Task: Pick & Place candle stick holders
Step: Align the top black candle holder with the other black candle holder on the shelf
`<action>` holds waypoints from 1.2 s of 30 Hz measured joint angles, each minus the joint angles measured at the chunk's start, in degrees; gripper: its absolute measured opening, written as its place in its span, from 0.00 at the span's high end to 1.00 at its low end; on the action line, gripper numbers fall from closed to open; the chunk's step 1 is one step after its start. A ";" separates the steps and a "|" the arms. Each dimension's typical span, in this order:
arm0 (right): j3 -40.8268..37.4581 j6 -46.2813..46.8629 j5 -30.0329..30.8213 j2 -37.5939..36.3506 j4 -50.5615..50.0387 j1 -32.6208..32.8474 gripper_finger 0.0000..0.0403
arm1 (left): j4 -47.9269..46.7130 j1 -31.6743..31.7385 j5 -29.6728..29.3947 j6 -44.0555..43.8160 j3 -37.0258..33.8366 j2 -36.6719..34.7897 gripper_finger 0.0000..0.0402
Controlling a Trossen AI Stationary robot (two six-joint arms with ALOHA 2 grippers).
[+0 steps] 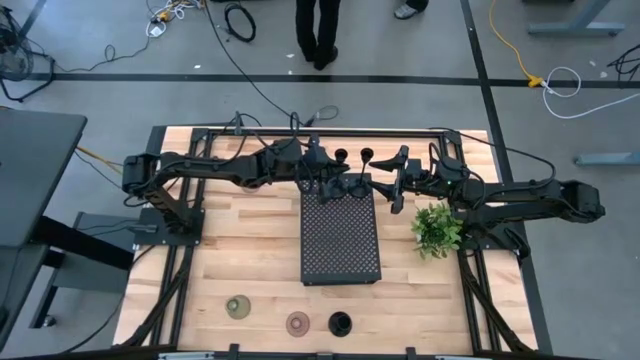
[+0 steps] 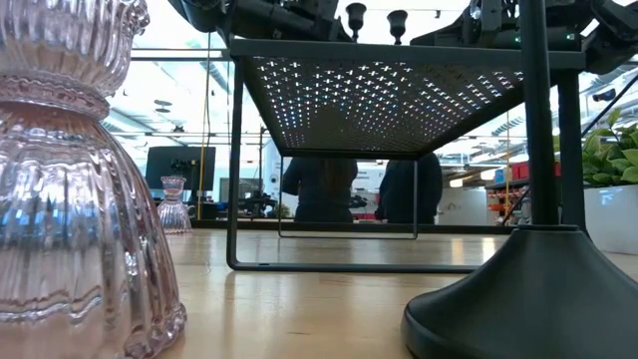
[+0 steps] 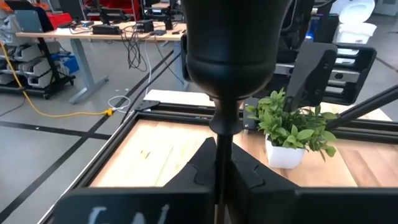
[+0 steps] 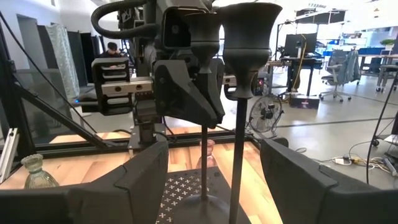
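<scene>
Two slim black holders stand at the far end of the black perforated tray (image 1: 340,245); their cups (image 1: 341,155) (image 1: 366,155) also show in the low view (image 2: 355,15) (image 2: 398,20). My left gripper (image 3: 222,171) (image 1: 328,186) is shut on one stem. My right gripper (image 4: 214,155) (image 1: 396,190) is open, its fingers standing either side of the other stem (image 4: 236,155) without touching it. An olive holder (image 1: 238,306), a pinkish one (image 1: 298,322) and a third black one (image 1: 341,322) stand near the front edge. Another pinkish holder (image 2: 173,204) stands far left. My left gripper pinches the black holder's thin stem (image 3: 222,146) between its two fingers (image 3: 245,171), below the cup (image 3: 229,50). The fingers come level from the table's left and lie across the stem. The holder is upright; in the right wrist view its base (image 4: 200,200) seems to rest on the tray.
A small leafy plant in a white pot (image 1: 436,228) stands right of the tray, close under my right arm. The tray stands on thin legs (image 2: 233,170). A person stands beyond the table's far edge (image 1: 318,35).
</scene>
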 joint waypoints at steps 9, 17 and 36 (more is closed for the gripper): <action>0.00 -0.02 0.00 0.00 0.02 0.00 0.36 | 0.24 -0.01 0.01 -0.04 0.00 0.00 0.90; 0.01 0.00 0.00 0.00 0.02 0.00 0.36 | 0.31 -0.01 0.00 -0.07 0.00 0.00 0.89; 0.00 0.66 0.00 0.00 0.02 0.00 0.36 | -0.72 -0.92 -3.69 0.00 0.00 -0.02 0.61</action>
